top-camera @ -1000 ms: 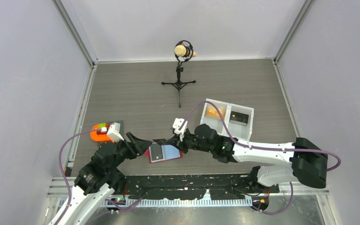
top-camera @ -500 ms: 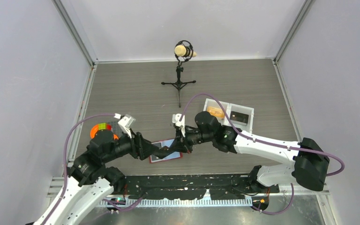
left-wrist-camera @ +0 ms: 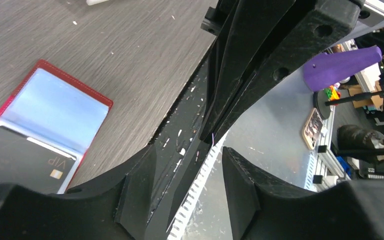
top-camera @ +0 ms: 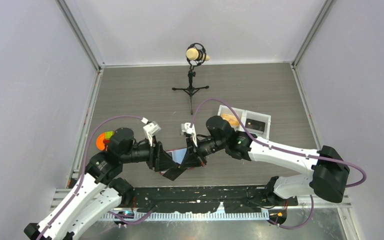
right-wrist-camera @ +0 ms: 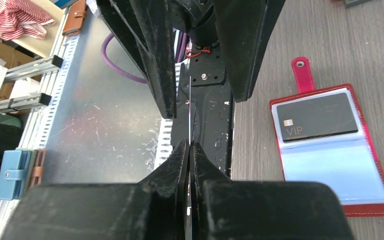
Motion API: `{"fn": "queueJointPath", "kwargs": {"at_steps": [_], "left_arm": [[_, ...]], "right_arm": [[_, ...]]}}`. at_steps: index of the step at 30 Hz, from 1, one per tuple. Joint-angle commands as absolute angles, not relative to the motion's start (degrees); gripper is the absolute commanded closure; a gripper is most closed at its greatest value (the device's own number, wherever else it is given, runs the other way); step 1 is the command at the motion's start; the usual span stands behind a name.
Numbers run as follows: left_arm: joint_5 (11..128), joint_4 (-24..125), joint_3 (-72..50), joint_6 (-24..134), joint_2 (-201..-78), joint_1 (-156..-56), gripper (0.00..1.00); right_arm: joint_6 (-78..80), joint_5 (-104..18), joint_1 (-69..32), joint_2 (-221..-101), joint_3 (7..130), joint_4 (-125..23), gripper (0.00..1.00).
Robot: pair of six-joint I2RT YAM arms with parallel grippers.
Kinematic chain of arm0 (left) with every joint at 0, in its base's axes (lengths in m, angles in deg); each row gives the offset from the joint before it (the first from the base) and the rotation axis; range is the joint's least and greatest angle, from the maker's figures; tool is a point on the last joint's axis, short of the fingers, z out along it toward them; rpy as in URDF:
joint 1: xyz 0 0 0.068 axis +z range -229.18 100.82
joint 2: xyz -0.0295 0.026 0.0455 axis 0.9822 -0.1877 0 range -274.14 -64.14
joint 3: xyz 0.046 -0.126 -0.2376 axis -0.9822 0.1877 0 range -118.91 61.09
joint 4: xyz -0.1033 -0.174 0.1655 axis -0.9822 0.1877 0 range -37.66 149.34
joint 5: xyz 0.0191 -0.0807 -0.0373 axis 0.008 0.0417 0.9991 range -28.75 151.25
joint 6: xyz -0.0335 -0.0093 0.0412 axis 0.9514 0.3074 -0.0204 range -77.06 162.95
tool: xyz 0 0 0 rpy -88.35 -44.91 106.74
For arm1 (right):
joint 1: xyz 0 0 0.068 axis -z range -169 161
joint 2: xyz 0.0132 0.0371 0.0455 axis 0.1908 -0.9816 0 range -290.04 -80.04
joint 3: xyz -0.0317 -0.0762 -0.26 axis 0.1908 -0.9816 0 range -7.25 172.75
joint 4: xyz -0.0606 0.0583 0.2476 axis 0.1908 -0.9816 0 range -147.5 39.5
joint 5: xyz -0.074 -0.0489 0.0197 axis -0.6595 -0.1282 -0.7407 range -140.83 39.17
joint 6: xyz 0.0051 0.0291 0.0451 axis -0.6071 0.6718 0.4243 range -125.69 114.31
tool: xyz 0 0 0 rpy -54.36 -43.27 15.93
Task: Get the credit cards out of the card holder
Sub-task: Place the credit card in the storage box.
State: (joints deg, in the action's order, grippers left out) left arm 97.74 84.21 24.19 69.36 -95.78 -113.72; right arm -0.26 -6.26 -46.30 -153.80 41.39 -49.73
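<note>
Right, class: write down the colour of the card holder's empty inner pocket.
Pale blue; the card holder shows best in the right wrist view.

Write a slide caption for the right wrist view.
Right gripper pinches a thin card edge-on; the open card holder holds a dark VIP card.

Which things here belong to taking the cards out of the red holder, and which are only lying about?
For the job: open red folding card holder; dark grey card marked VIP in its pocket; thin card, seen edge-on, pinched by the right gripper.
Lying about: microphone on black tripod; white two-compartment tray; round orange object.
</note>
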Motion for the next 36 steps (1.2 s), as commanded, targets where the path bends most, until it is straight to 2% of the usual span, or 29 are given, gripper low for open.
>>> {"fn": "queueJointPath", "kwargs": {"at_steps": [1,3,5,7,8,11,12,19,25,31,36], "left_arm": [[104.61,78.86,22.25,68.48,-98.05,-113.81,0.5],[105.06,78.76,22.16,68.35,-98.69,-113.81,0.58],[106.05,78.37,22.11,68.26,-99.0,-113.81,0.73],[106.16,78.14,22.03,68.39,-98.97,-113.81,0.96],[106.12,78.04,22.06,68.55,-98.95,-113.81,1.0],[104.56,78.22,22.24,68.86,-98.62,-113.81,1.0],[103.73,78.3,22.24,68.86,-98.46,-113.75,1.0],[90.54,72.78,24.06,78.58,-95.93,-113.81,1.0],[76.88,62.0,28.99,93.7,-91.31,-113.81,1.0],[62.86,55.01,35.57,104.56,-86.93,-113.81,1.0],[52.49,42.61,44.66,119.2,-84.04,-113.81,1.0]], "right_arm": [[1.51,-3.37,-46.14,-154.21,44.33,-49.16,0.95],[1.93,-3.19,-46.19,-154.53,44.56,-49.19,0.95],[2.15,-3.08,-46.17,-155.07,45.13,-49.64,0.95],[2.44,-3.72,-46.14,-155.4,45.6,-49.86,0.95],[2.83,-4.21,-46.13,-155.43,45.68,-49.87,0.95],[3.31,-4.65,-46.09,-155.3,45.83,-49.62,0.91],[3.57,-5.58,-45.94,-155.16,45.79,-49.58,0.83],[12.79,-11.45,-41.52,-151.22,40.36,-41.25,0.64],[24.6,-24.11,-39.7,-144.29,31.49,-29.73,0.44],[35.86,-33.95,-38.33,-139.57,21.3,-13.51,0.36],[42.19,-42.11,-38.33,-140.94,15.57,-5.62,0.37]]}}
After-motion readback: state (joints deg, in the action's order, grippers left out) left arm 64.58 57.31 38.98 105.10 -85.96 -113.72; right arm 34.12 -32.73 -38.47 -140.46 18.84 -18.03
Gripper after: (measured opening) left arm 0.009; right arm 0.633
